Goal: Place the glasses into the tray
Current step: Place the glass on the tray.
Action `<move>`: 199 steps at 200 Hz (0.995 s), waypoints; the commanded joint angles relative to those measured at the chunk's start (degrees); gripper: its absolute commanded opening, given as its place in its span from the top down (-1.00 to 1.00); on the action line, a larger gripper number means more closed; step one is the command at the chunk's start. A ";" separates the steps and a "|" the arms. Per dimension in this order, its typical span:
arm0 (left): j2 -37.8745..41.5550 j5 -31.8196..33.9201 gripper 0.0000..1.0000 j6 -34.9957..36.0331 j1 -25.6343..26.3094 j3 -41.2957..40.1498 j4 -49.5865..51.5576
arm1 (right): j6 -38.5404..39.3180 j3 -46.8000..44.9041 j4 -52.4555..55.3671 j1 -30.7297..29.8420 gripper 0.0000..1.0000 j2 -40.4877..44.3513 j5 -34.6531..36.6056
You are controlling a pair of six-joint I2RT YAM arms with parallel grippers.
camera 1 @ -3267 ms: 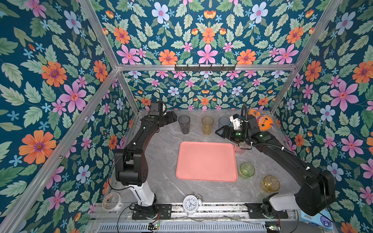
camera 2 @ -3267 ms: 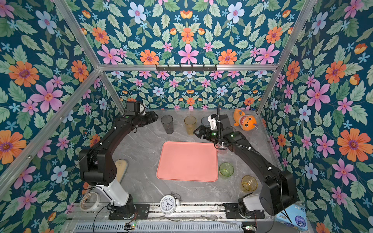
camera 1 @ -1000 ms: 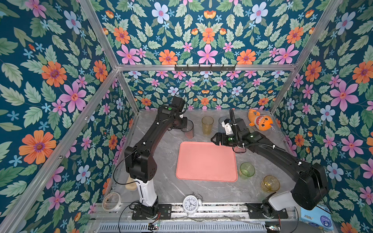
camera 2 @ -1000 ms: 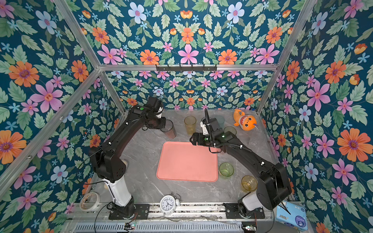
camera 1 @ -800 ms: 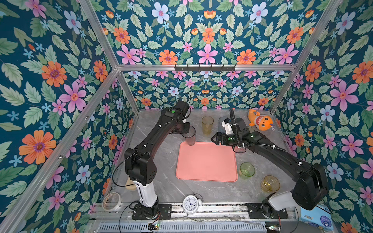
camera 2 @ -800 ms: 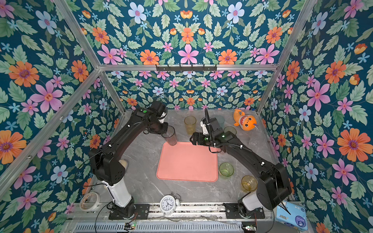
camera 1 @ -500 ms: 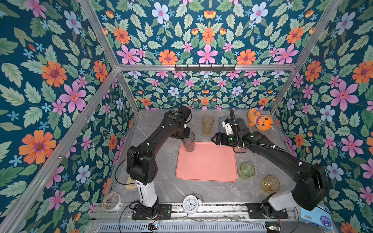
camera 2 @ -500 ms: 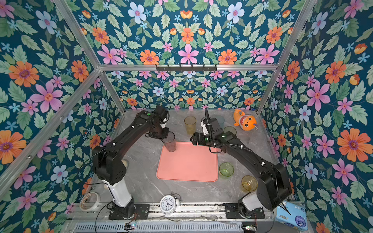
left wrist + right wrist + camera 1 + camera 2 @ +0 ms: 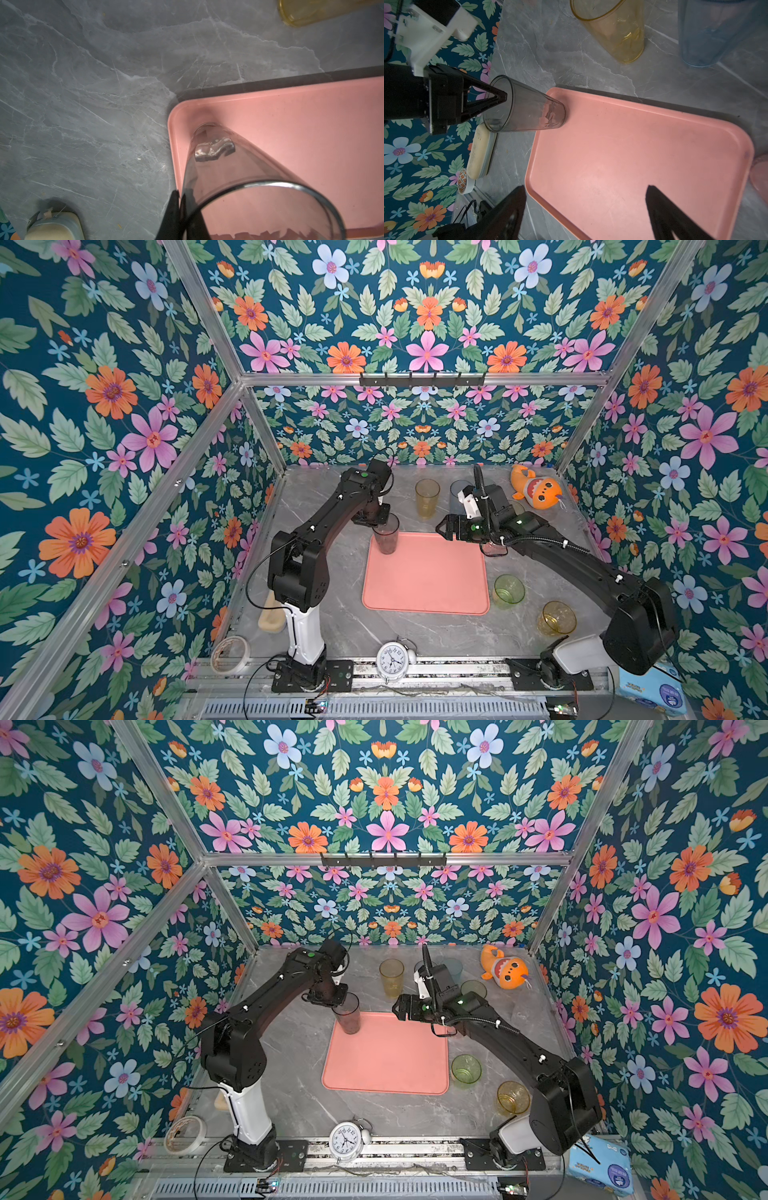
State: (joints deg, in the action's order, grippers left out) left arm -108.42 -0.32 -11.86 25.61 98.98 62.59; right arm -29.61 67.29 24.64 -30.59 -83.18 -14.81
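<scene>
One grey glass, rim clamped by left gripper to keep it upright, base at ten-o'clock corner of tray; right gripper, jaws apart, empty, at two o'clock.

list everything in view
tray: 1, salmon pink, table centre
grey glass: 1, grey, tray's far left corner
amber glass: 1, amber, behind the tray
blue glass: 1, blue, beside the amber glass
green glass: 1, green, right of the tray
yellow glass: 1, yellow, front right
pink glass: 1, pink, by tray's far right corner
pale glass: 1, tint unclear, behind the right arm
plush toy: 1, orange, far right corner
alarm clock: 1, white, front edge
tape roll: 1, white, front left
cream pad: 1, cream, left table edge
tissue pack: 1, blue, front right
left gripper: 1, black, shut on the grey glass's rim
right gripper: 1, black, open above the tray
</scene>
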 commanded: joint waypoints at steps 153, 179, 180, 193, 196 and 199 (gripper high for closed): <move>-0.19 0.03 0.32 0.87 -0.91 -0.67 -0.71 | 0.16 0.03 1.11 -0.01 -0.83 -0.31 0.31; 0.31 -0.17 0.25 0.81 -0.91 0.04 -0.97 | 0.00 0.54 1.36 -0.01 -0.83 -0.92 0.37; 0.36 -0.14 0.24 0.79 -0.91 0.10 -0.97 | -0.01 0.55 1.37 -0.05 -0.83 -0.93 0.38; 0.40 -0.20 0.21 0.78 -0.91 1.08 -0.65 | -0.15 0.83 1.53 -0.08 -0.83 -1.41 0.14; 0.47 -0.27 0.20 0.83 -0.91 1.28 -0.63 | -0.11 0.91 1.54 -0.03 -0.83 -1.50 0.13; 0.53 -0.25 0.19 0.79 -0.84 1.50 -0.62 | -0.10 0.96 1.59 -0.05 -0.83 -1.59 0.09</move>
State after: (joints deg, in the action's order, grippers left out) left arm -108.40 -0.40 -11.66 24.75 99.18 61.71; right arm -29.61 67.57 25.52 -30.59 -84.03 -14.81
